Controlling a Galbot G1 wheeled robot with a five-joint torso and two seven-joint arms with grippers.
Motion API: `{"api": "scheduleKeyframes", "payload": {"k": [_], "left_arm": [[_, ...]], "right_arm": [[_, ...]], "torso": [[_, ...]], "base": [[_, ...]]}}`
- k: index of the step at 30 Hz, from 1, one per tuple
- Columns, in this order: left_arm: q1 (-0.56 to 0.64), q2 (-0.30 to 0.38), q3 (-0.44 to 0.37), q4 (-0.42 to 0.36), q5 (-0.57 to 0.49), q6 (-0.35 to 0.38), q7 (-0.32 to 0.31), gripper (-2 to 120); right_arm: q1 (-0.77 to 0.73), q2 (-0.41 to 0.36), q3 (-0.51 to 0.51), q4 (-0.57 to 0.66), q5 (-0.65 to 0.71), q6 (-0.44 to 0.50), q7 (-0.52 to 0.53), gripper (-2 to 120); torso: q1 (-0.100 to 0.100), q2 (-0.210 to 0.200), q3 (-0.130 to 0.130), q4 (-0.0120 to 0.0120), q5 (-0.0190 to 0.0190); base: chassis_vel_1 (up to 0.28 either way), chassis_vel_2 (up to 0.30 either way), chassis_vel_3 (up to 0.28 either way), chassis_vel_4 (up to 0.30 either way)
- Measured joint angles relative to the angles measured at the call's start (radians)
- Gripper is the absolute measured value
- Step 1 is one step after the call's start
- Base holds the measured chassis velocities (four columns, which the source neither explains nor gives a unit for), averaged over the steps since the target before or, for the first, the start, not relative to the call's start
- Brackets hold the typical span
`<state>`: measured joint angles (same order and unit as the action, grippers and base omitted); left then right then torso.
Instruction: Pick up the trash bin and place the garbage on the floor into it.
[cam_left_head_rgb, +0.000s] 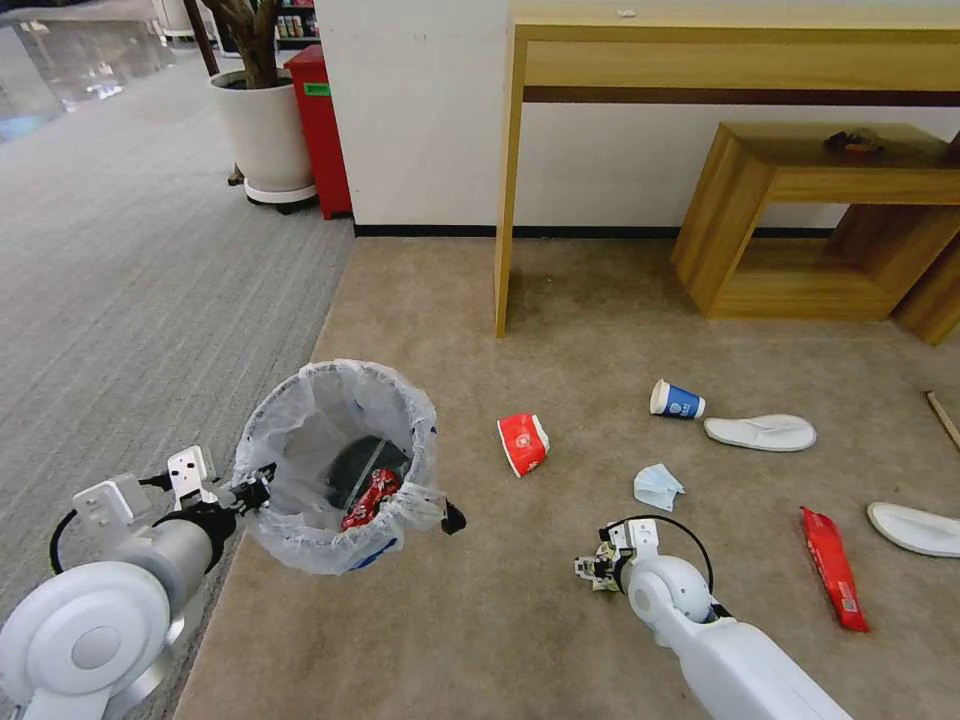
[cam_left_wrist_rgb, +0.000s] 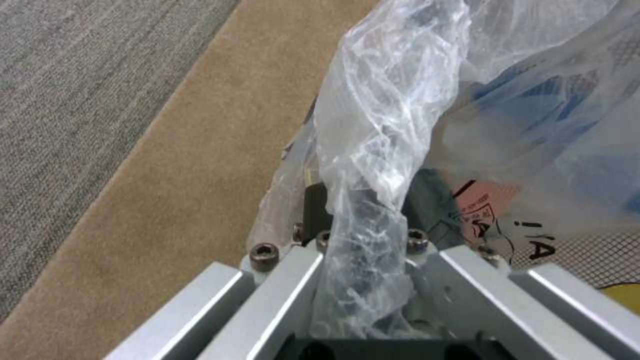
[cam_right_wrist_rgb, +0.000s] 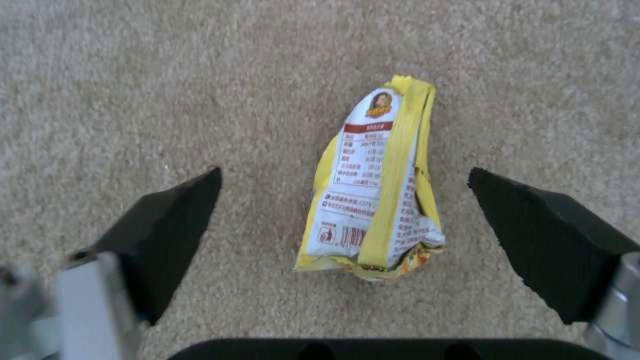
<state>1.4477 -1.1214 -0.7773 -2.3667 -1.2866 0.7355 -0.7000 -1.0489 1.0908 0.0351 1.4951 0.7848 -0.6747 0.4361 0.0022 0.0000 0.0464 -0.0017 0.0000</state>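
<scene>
The trash bin (cam_left_head_rgb: 335, 465), dark with a crinkly white bag (cam_left_wrist_rgb: 380, 125) over its rim, hangs above the edge of the tan floor (cam_left_head_rgb: 480, 620). My left gripper (cam_left_head_rgb: 255, 494) (cam_left_wrist_rgb: 363, 240) is shut on the bin's rim and bag. A red wrapper (cam_left_head_rgb: 370, 498) lies inside the bin. My right gripper (cam_left_head_rgb: 597, 568) (cam_right_wrist_rgb: 343, 172) points down, open, astride a yellow snack packet (cam_right_wrist_rgb: 373, 195) on the carpet. Other garbage lies around: a red cup (cam_left_head_rgb: 523, 443), a blue cup (cam_left_head_rgb: 677, 400), a face mask (cam_left_head_rgb: 657, 487), a red wrapper (cam_left_head_rgb: 835, 567), two white slippers (cam_left_head_rgb: 760, 432) (cam_left_head_rgb: 915, 527) and a stick (cam_left_head_rgb: 943, 418).
A wooden desk leg (cam_left_head_rgb: 505, 200) and a low wooden shelf (cam_left_head_rgb: 800, 220) stand at the back by the white wall. Grey striped carpet (cam_left_head_rgb: 120, 300) runs along the left, with a white planter (cam_left_head_rgb: 262, 130) and a red cabinet (cam_left_head_rgb: 320, 130) beyond.
</scene>
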Motion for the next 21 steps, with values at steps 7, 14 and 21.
{"api": "scheduleKeyframes", "payload": {"k": [7,14,21], "left_arm": [[-0.004,0.0,0.004,0.005,0.001,0.0,0.001,0],[-0.009,-0.001,0.01,0.012,0.001,0.0,0.003,0],[-0.013,0.0,0.014,0.016,0.002,0.0,0.004,0]], "right_arm": [[0.013,0.022,-0.014,-0.037,-0.03,0.003,-0.012,66],[0.024,0.039,-0.023,-0.072,-0.058,0.003,-0.024,42],[0.026,0.039,-0.023,-0.082,-0.07,0.005,-0.026,37]], "torso": [[0.0,0.0,0.0,0.0001,0.0],[0.0,0.0,0.0,0.0,0.0],[0.0,0.0,0.0,0.0001,0.0002]], "base": [[0.0,0.0,0.0,0.0],[0.0,0.0,0.0,0.0],[0.0,0.0,0.0,0.0]]}}
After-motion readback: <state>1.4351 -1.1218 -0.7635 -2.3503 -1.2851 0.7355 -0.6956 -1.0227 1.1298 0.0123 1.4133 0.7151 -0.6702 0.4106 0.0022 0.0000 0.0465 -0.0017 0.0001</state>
